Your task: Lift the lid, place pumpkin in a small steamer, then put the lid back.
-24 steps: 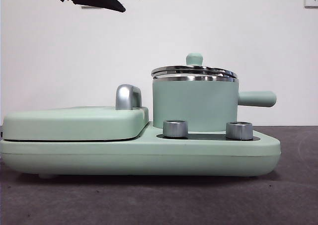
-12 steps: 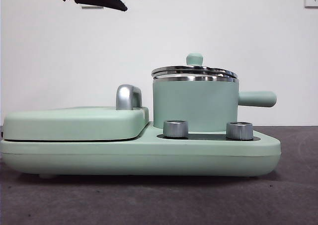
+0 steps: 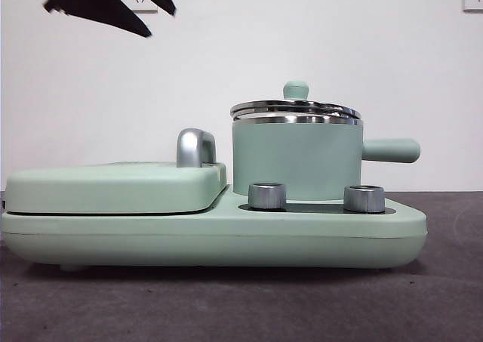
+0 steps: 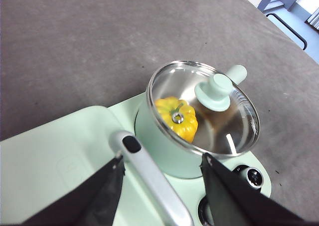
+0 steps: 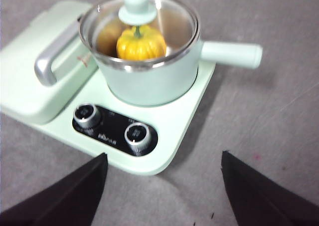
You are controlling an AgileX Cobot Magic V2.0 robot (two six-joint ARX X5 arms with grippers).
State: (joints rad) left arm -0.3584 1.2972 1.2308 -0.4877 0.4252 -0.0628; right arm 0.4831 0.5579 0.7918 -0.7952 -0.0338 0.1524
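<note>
The small steamer (image 3: 294,161) stands on the right half of the base unit, side handle pointing right. The lid (image 3: 294,108) sits on its rim, knob up. The pumpkin (image 4: 177,118) lies inside the pot under the glass; it also shows in the right wrist view (image 5: 141,44) and is hidden in the front view. My left gripper (image 3: 160,23) hangs open and empty high at the upper left, away from the pot; its jaws (image 4: 162,158) are well above the grill handle. My right gripper (image 5: 163,155) is open and empty, in front of the dials, above the table.
The wide mint-green base unit (image 3: 226,229) rests on the grey table. Its flat grill cover (image 3: 113,187) with a steel handle (image 3: 195,147) fills the left half. Two steel dials (image 3: 266,195) sit in front of the pot.
The left gripper at the top of the front view has moved left and slightly lower. The pot, lid and pumpkin have not moved.
</note>
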